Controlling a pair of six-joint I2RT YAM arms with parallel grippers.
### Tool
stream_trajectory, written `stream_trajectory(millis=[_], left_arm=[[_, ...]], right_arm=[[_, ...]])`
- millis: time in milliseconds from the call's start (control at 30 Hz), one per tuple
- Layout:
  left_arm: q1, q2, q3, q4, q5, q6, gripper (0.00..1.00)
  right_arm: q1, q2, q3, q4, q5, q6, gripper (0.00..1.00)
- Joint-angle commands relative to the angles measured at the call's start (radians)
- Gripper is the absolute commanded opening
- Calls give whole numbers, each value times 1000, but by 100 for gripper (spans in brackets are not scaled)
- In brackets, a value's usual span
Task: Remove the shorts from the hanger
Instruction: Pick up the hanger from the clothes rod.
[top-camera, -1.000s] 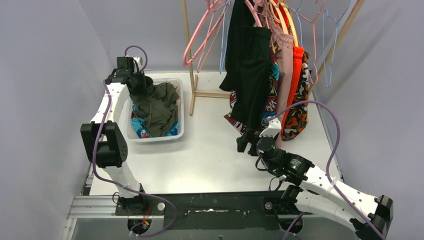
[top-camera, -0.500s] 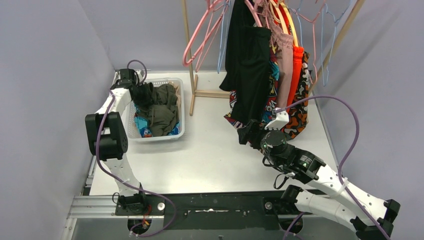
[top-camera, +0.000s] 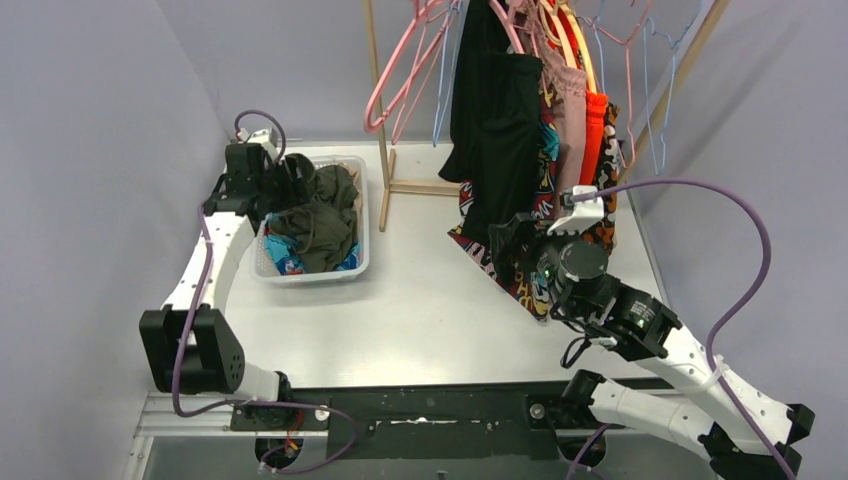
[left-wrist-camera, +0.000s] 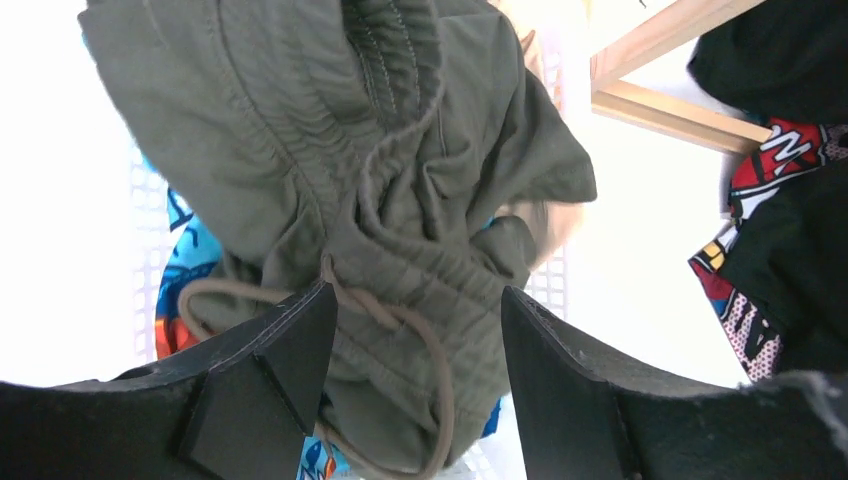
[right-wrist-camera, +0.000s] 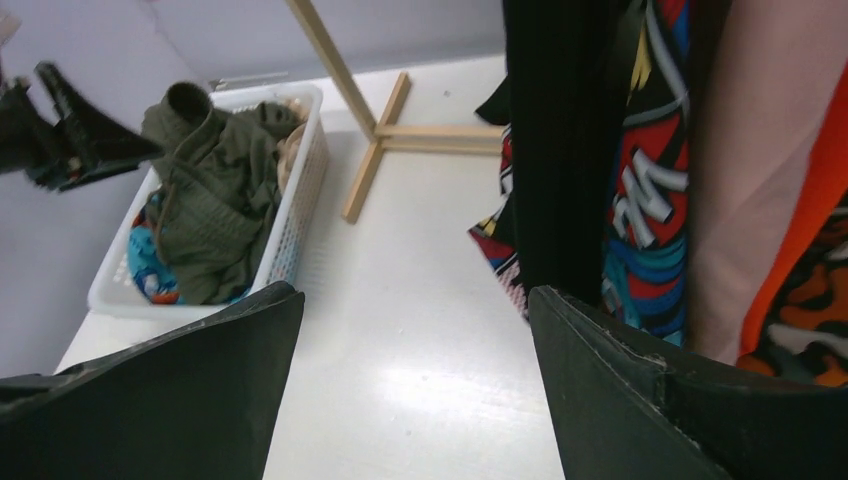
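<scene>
Black shorts (top-camera: 495, 130) (right-wrist-camera: 565, 130) hang at the front of the rack. Behind them hang comic-print (right-wrist-camera: 640, 200), dusty pink (top-camera: 570, 130) (right-wrist-camera: 740, 200), orange (top-camera: 593, 140) and orange-black patterned shorts (right-wrist-camera: 800, 340). My right gripper (top-camera: 505, 250) (right-wrist-camera: 415, 295) is open in front of the black pair's hem, with nothing between its jaws. Olive green shorts (top-camera: 320, 215) (left-wrist-camera: 400, 200) lie heaped in the white basket (top-camera: 365, 230) on teal shark-print shorts (top-camera: 285, 262). Above the heap's drawstring my left gripper (top-camera: 295, 172) (left-wrist-camera: 418, 300) stands open, its jaws apart on either side of the waistband.
Empty pink hangers (top-camera: 405, 80) and blue hangers (top-camera: 650, 90) dangle from the rack. The rack's wooden post (top-camera: 378, 110) and foot (top-camera: 420, 187) stand between basket and hanging clothes. Grey walls close in on the left, back and right.
My left gripper has opened above the olive green shorts in the basket. The right arm has risen and swung right, closer to the hanging shorts.
</scene>
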Motion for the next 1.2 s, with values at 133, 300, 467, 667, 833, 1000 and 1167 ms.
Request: stream_trajectory(millis=[133,300,467,667,833,1000,1167], left_arm=[[-84,-252,-203,162,43,-65,61],[-124,-367,-301,202,96,-100,62],[-127,-505,-414,274,111,-97,64],[-136,-578,-477,286,243,-104,64],[-138,-668,-560,288,278,-52,60],[-139,-738,-628,288,271,-53,63],[-145,-770,-678,268,227,-62,67]], right_arm=[[-15,164,334,-6,256,-362,85],[-156,300,554,-122,182,-408,86],[-382,386,675,-185,-106,-362,86],[-590,440,789,-206,-443,-307,82],[-636,491,914,-241,-565,-296,80],[-648,578,1014,-269,-601,-253,78],[-648,604,1003,-219,-630,-190,76]])
